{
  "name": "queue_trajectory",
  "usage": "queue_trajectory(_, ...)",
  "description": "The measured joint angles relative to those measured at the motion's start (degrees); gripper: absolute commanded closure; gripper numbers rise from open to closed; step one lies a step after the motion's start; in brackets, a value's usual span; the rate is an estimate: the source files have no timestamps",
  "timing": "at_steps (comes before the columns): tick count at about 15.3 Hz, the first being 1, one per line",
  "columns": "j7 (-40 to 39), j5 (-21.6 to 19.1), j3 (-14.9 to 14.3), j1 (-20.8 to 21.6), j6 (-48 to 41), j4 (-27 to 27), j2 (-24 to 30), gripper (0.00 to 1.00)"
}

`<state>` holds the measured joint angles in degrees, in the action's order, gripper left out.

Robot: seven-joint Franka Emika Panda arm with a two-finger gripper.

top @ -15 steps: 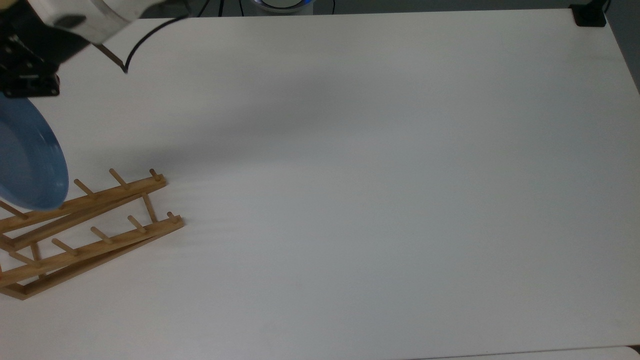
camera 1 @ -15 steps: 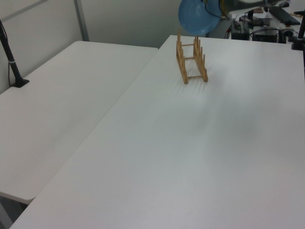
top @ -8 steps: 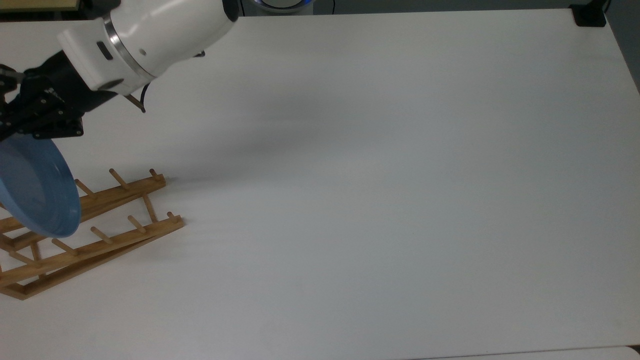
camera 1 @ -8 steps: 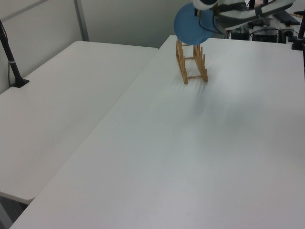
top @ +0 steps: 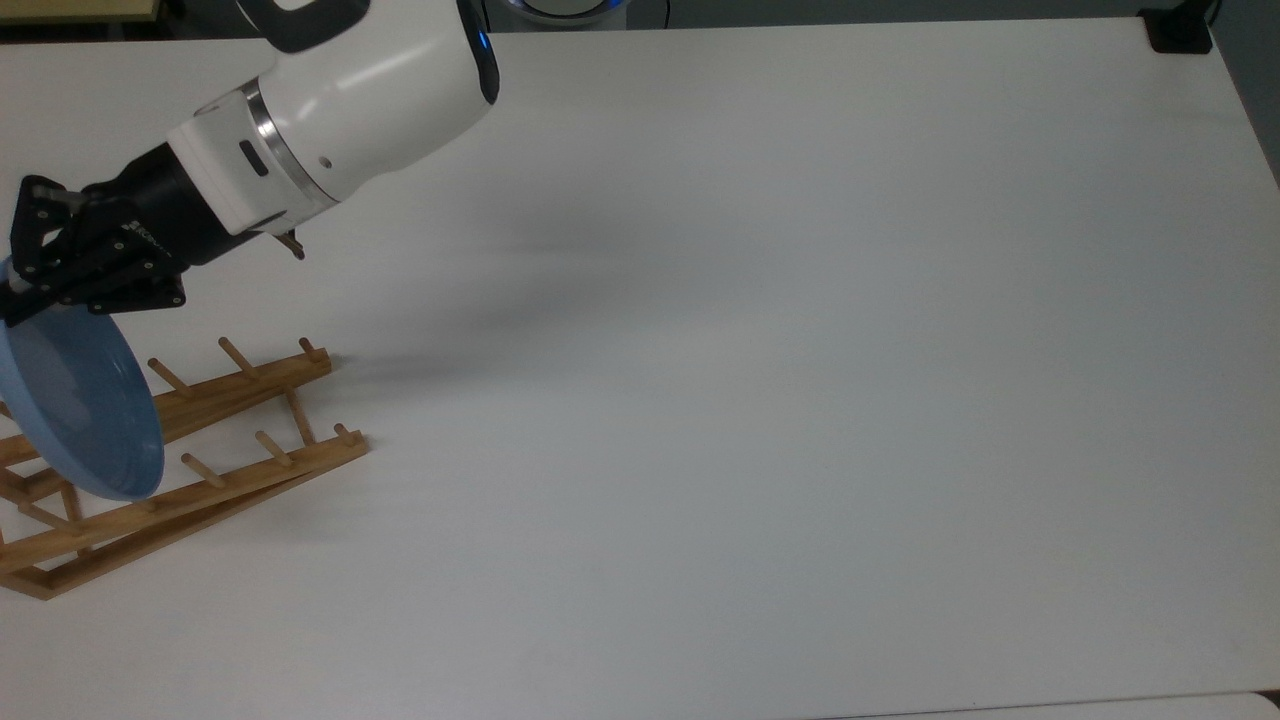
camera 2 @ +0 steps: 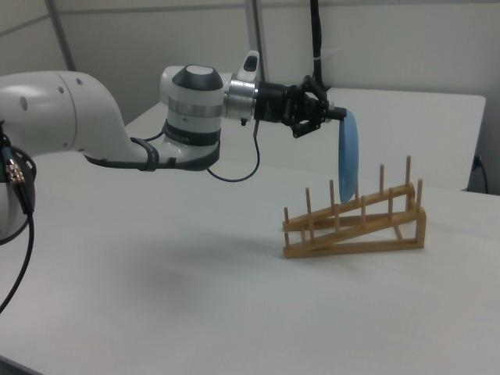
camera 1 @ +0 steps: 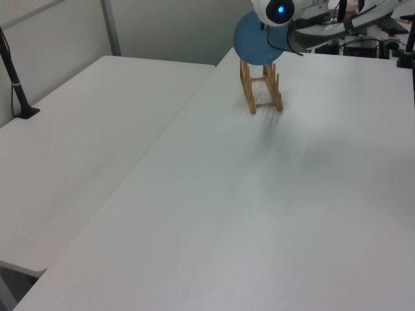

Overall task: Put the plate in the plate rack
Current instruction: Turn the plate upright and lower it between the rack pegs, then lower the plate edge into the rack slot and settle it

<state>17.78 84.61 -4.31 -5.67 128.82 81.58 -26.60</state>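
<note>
The light-blue plate (top: 85, 415) hangs upright and edge-on, and my gripper (top: 18, 292) is shut on its top rim. In the right view the gripper (camera 2: 340, 115) reaches in from the right view's left, holding the plate (camera 2: 348, 156) over the wooden plate rack (camera 2: 359, 226). The plate's lower edge sits between two pegs, close above the rails; I cannot tell if it touches them. In the top view the plate rack (top: 220, 440) lies at the top view's left edge, partly behind the plate. The left view shows the plate (camera 1: 251, 46) above the plate rack (camera 1: 260, 91) at the far end.
The white table (top: 750, 400) stretches wide to the top view's right. A black clamp (top: 1180, 30) sits at its far right corner. A second table (camera 1: 84, 142) with a black post (camera 1: 16, 81) adjoins on the left view's left. The white arm (camera 2: 187, 101) spans above the table.
The arm has swung further into the top view, carrying the plate down and over the rack. The plate has turned more upright, with its lower edge now among the pegs.
</note>
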Motion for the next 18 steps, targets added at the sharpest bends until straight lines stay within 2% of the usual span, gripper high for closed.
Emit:
queue_trajectory(7,3.3,3.7,0.0,0.0,0.0,0.0,-2.6,1.00)
queue_trajectory(9,3.4,3.7,0.0,0.0,0.0,0.0,-3.0,0.93)
queue_trajectory(10,3.4,3.7,0.0,0.0,0.0,0.0,-3.1,0.87)
queue_trajectory(12,3.5,3.7,0.0,0.0,0.0,0.0,-3.1,0.65)
queue_trajectory(13,3.7,3.7,0.0,0.0,0.0,0.0,-3.1,0.57)
queue_trajectory(15,4.0,3.7,0.0,0.0,0.0,0.0,-3.1,0.54)
queue_trajectory(17,4.2,3.7,0.0,0.0,0.0,0.0,-3.1,0.35)
queue_trajectory(18,4.2,3.7,0.0,0.0,0.0,0.0,-3.1,0.32)
